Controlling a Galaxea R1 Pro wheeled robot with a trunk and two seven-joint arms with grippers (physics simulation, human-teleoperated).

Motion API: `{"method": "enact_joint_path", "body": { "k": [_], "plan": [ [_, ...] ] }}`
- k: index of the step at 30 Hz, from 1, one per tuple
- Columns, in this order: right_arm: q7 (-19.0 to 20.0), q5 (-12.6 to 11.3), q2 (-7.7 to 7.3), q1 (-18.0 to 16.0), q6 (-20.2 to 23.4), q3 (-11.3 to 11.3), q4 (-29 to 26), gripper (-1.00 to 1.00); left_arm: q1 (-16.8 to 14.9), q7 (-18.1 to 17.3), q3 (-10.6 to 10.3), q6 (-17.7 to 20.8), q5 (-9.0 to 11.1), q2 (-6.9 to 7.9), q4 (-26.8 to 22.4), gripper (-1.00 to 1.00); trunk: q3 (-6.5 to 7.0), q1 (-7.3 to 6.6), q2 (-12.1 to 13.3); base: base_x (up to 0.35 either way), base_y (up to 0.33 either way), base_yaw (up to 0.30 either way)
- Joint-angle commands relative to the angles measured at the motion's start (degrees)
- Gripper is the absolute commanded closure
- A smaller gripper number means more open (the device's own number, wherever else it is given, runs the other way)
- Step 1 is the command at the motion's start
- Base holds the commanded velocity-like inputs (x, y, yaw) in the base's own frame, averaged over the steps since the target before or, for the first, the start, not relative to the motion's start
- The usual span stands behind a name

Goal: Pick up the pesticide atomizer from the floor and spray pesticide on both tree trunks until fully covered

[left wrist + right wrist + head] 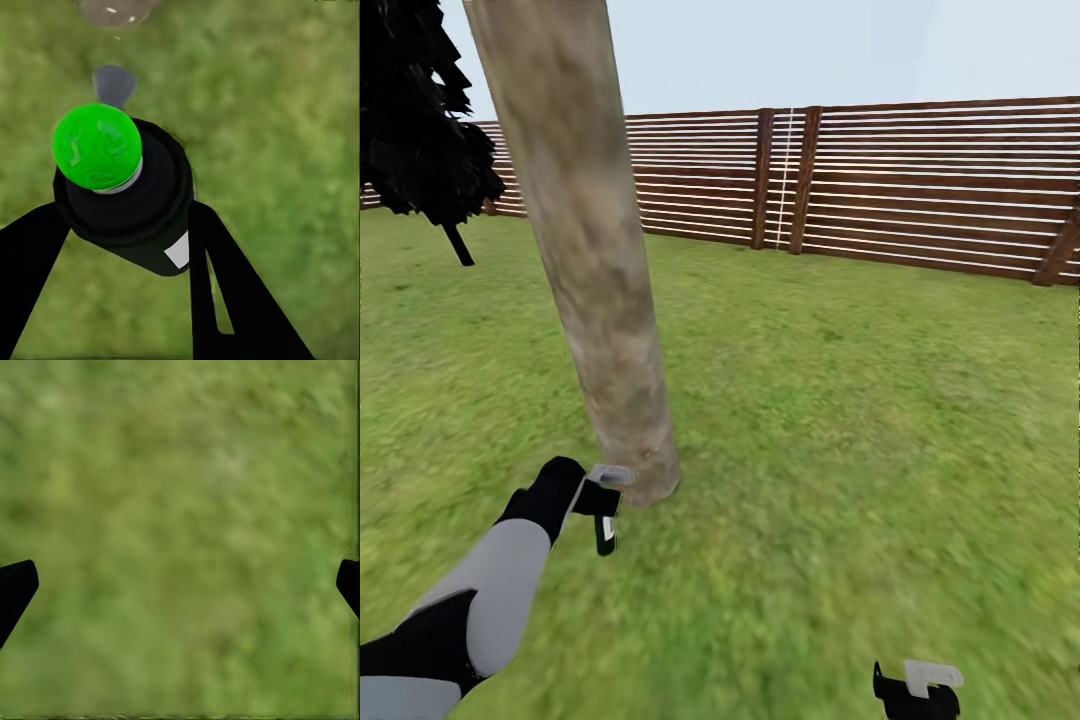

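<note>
A thick, mottled grey-beige tree trunk (585, 250) leans up out of the lawn just ahead of me. My left gripper (596, 500) is low beside the trunk's base, shut on the pesticide atomizer (605, 525). In the left wrist view the atomizer (131, 206) is a black bottle with a bright green top and a small white label, clamped between my two black fingers (225, 285). Its grey nozzle (112, 82) points toward the trunk's foot (112, 9). My right gripper (915, 690) hangs low at the near right, open over bare grass (180, 510).
A brown horizontal-slat fence (920, 190) closes off the far side of the lawn (860, 420). A narrow black cypress-like tree (415, 120) stands at the far left. Open grass stretches to the right of the trunk.
</note>
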Motion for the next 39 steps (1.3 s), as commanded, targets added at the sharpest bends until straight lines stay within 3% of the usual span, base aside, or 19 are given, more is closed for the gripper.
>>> {"method": "enact_joint_path", "body": {
  "k": [1, 7, 15, 16, 19, 21, 22, 25, 28, 31, 33, 34, 37, 39],
  "plan": [
    [-0.3, 0.6, -0.03, 0.0, -0.2, -0.3, 0.1, -1.0, -0.1, -0.5, 0.5, 0.3, -0.3, 0.32, -0.4, 1.0, -0.05, -0.03, 0.0, -0.11, 0.0, -0.001],
    [-0.3, 0.6, 0.0, 0.0, -0.2, -0.3, 0.1, -1.0, -3.1, -0.9, 0.2, 1.4, 0.0, -0.35, -0.8, 1.0, -0.05, -0.03, 0.0, -0.022, 0.0, 0.0],
    [-0.3, 0.6, 0.0, 0.0, -0.2, -0.3, 0.1, -1.0, -4.3, -1.5, -1.5, 10.2, -1.3, 2.19, -6.9, 1.0, -0.05, -0.03, 0.0, 0.0, 0.0, 0.0],
    [-0.3, 0.6, 0.0, 0.0, -0.2, -0.3, 0.1, -1.0, -4.4, -1.5, -1.5, 10.7, -1.3, 1.82, -7.1, 1.0, -0.05, -0.03, 0.0, 0.0, 0.0, 0.0],
    [-0.3, 0.6, 0.0, 0.0, -0.2, -0.3, 0.1, -1.0, -5.4, -1.5, -2.9, 11.5, -1.3, -1.95, -7.2, 1.0, -0.05, -0.03, 0.0, 0.0, 0.0, 0.0],
    [-0.3, 0.6, 0.0, 0.0, -0.2, -0.3, 0.1, -1.0, -6.4, -1.5, -3.6, 12.7, -1.1, -2.49, -7.3, 1.0, -0.05, -0.03, 0.0, 0.0, 0.0, 0.0],
    [-0.3, 0.6, 0.0, 0.0, -0.2, -0.3, 0.1, -1.0, -6.9, -1.5, -3.7, 13.5, -1.1, -2.14, -7.3, 1.0, -0.05, -0.03, 0.0, 0.0, 0.0, 0.0],
    [-0.3, 0.6, 0.0, 0.0, -0.2, -0.3, 0.1, -1.0, -7.7, -1.5, -3.8, 14.0, -1.1, 2.77, -7.3, 1.0, -0.05, -0.03, 0.0, 0.0, 0.0, 0.0],
    [-0.3, 0.6, 0.0, 0.0, -0.2, -0.3, 0.1, -1.0, -8.3, -1.5, -3.8, 14.1, -0.9, 5.29, -7.3, 1.0, -0.05, -0.03, 0.0, 0.0, 0.0, 0.0],
    [-0.3, 0.6, 0.0, 0.0, -0.2, -0.3, 0.1, -1.0, -8.3, -1.5, -4.1, 14.1, -1.0, 3.1, -7.1, 1.0, -0.05, -0.03, 0.0, 0.0, 0.0, 0.0],
    [-0.3, 0.6, 0.0, 0.0, -0.2, -0.3, 0.1, -1.0, -8.6, -1.5, -4.9, 14.1, -1.1, -0.35, -7.2, 1.0, -0.05, -0.03, 0.0, 0.0, 0.0, 0.0],
    [-0.3, 0.6, -0.02, 0.0, -0.2, -0.3, 0.1, -1.0, -9.4, -1.5, -5.0, 14.2, -1.1, -1.1, -7.2, 1.0, -0.05, -0.03, 0.0, 0.0, 0.0, 0.0],
    [-0.3, 0.7, -0.07, 0.0, -0.2, -0.3, 0.1, -1.0, -10.7, -1.5, -4.9, 14.3, -1.1, -0.77, -7.4, 1.0, -0.05, -0.03, 0.0, 0.0, 0.0, 0.0],
    [-0.3, 0.7, -0.08, 0.0, -0.2, -0.3, 0.1, -1.0, -11.1, -1.5, -4.9, 14.4, -1.0, 2.49, -9.4, 1.0, -0.05, -0.03, 0.0, 0.0, 0.0, 0.0]
  ]
}}
